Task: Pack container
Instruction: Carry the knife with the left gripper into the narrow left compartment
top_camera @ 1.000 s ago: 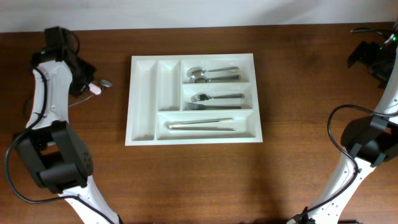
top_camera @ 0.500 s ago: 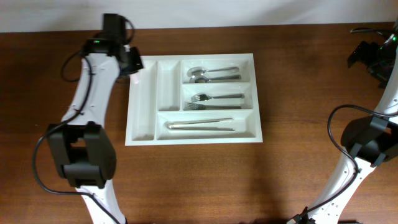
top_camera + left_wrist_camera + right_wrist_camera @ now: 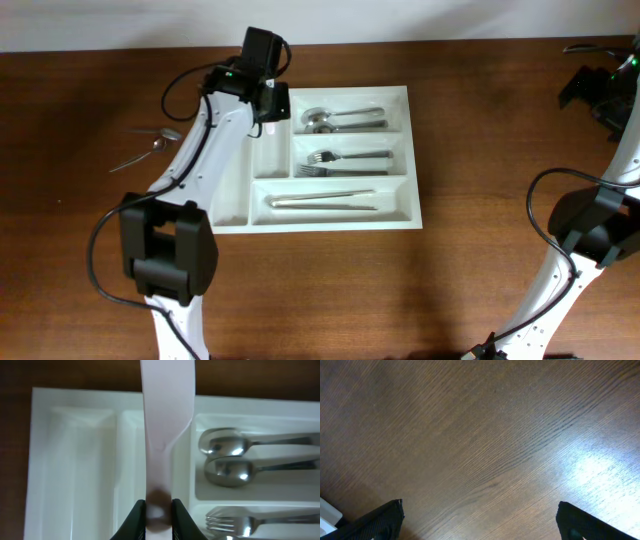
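Container (image 3: 80, 460) was plain white, table (image 3: 480, 150) was dark brown with streaked wood grain, spoons (image 3: 225, 445) were shiny silver, utensil (image 3: 167, 405) at top centre was pale pink

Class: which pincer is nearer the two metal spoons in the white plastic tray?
Left. The left pincer, gripping a pale pink utensil, hovers over the white plastic tray beside the two metal spoons; the right pincer hangs open over brown wooden table, far off.

No text, label, brand, number or sign can be read on anything in any of the views
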`<state>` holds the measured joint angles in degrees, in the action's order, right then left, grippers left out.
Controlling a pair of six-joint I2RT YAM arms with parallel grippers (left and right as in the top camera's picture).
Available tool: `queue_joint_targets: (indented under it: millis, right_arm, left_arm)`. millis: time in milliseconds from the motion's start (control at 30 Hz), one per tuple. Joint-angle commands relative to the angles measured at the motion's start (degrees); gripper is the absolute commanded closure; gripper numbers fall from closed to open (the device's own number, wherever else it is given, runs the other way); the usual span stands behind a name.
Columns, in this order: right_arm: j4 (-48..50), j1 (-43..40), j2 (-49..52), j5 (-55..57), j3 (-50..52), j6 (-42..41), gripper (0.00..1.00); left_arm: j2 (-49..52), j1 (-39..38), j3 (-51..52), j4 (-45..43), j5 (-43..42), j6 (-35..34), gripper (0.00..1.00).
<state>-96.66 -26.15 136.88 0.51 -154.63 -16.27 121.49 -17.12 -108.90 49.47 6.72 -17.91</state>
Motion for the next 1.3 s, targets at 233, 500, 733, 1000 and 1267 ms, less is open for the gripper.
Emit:
queue_joint_targets:
  millis: [233,500,733,1000,1267]
  right_arm:
    - [0.0,0.3,-1.6,-0.1,-0.9,0.2,0.01]
    - [0.0,0.3,-1.6,-0.1,-0.9,0.2,0.01]
    - [0.0,0.3,-1.6,-0.1,-0.9,0.2,0.01]
    - [0.0,0.3,-1.6,-0.1,-0.9,0.2,0.01]
    - [0.0,0.3,-1.6,-0.1,-0.9,0.2,0.01]
  left_arm:
    - [5.7,0.4,-0.7,3.1,2.0,0.7,0.98]
    - [6.0,0.4,-0.7,6.0,1.9,0.7,0.98]
    - [6.0,0.3,-0.7,8.4,1.2,0.7,0.98]
    - [6.1,-0.6,-0.7,9.9,-1.6,0.6,0.98]
    - [7.1,-2.5,-0.7,11.0,-2.2,0.6,0.98]
